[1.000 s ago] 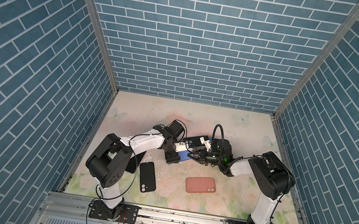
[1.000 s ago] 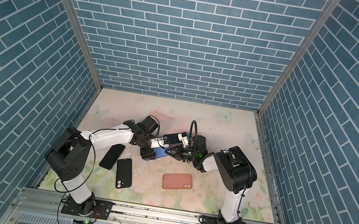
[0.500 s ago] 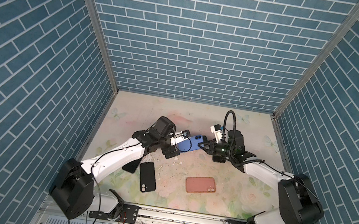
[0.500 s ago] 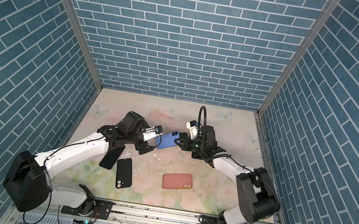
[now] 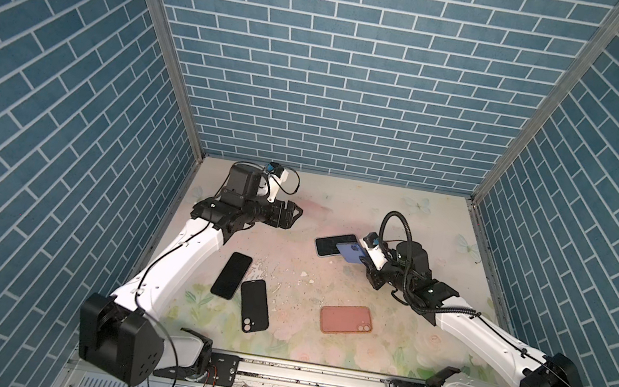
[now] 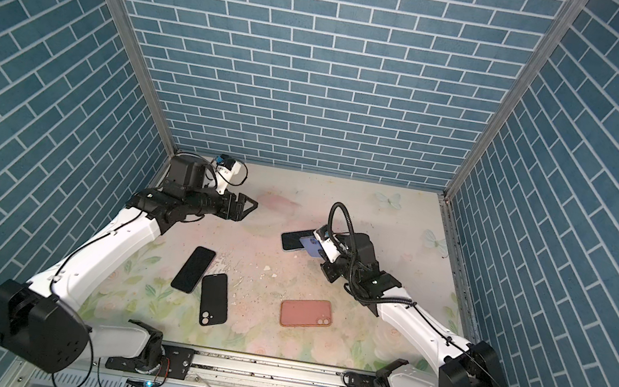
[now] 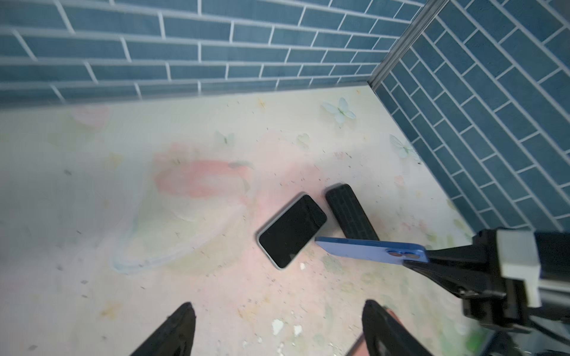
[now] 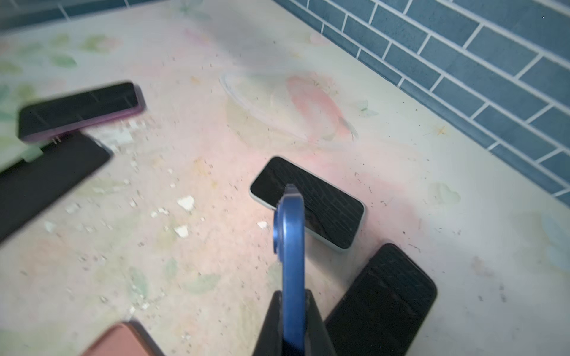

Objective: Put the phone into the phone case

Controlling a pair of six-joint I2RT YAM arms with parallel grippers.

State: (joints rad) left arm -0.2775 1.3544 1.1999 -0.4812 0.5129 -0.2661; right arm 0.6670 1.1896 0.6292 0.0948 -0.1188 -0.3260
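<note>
In both top views: blue case (image 5: 349,251) pinched at its camera end between the pressed-together jaws of the right gripper (image 5: 364,256), overlapping the phone (image 5: 327,244), flat and screen-up at 12 o'clock from the pink case (image 5: 346,320). At 10 o'clock from the phone, the left gripper (image 5: 292,215), spread and empty.

Left wrist view: case (image 7: 370,251) held level over the phone's corner; contact unclear.

Right wrist view: case (image 8: 290,240) edge-on, thin, probably light and bendy. Phone likely stiff, glossy, slippery, breakable. Best taken across its long edges, off the glass.
</note>
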